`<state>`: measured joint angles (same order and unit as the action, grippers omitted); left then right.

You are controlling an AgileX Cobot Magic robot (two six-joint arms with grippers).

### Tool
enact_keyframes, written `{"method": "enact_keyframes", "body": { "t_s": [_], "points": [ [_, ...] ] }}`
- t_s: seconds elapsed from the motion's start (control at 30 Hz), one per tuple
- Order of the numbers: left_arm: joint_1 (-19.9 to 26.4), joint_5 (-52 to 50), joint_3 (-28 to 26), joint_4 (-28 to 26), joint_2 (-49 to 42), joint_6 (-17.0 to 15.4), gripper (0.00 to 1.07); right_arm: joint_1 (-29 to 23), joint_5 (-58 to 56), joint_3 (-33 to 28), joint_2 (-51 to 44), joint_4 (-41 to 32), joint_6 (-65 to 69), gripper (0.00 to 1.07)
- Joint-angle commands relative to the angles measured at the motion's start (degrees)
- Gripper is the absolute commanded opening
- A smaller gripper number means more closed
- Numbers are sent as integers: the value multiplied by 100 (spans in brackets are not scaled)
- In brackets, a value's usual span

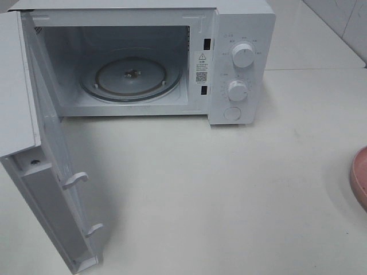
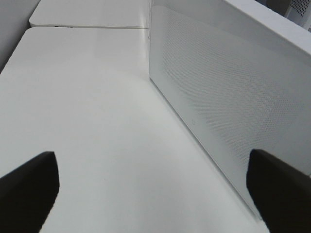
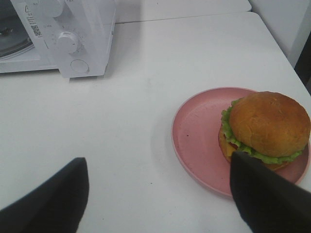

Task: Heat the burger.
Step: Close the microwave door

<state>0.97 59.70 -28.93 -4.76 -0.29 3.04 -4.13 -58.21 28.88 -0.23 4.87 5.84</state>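
Burger point(image 3: 268, 127) sits on the pink plate point(image 3: 194, 131) on the white table point(image 1: 229, 189), well to the right of the microwave point(image 1: 241, 63), whose door point(image 1: 51, 189) hangs wide open with the glass turntable point(image 1: 132, 77) bare. Right gripper point(image 3: 158, 194) hovers high above the table, fingers spread wide, holding nothing. Left gripper point(image 2: 153, 187) spread wide too, empty, beside the microwave's open door.

white table point(image 1: 229, 189), tiled wall point(image 1: 338, 17)
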Motion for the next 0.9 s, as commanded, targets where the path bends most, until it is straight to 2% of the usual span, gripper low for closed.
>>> {"method": "enact_keyframes", "body": {
  "t_s": [0.03, 0.9],
  "points": [
    [11, -29, 6, -29, -109, -40, 98, 23, 63, 0, -149, 0, -74, 76],
    [11, -29, 6, -29, -115, -40, 98, 23, 63, 0, -149, 0, -69, 76]
  ]
}}
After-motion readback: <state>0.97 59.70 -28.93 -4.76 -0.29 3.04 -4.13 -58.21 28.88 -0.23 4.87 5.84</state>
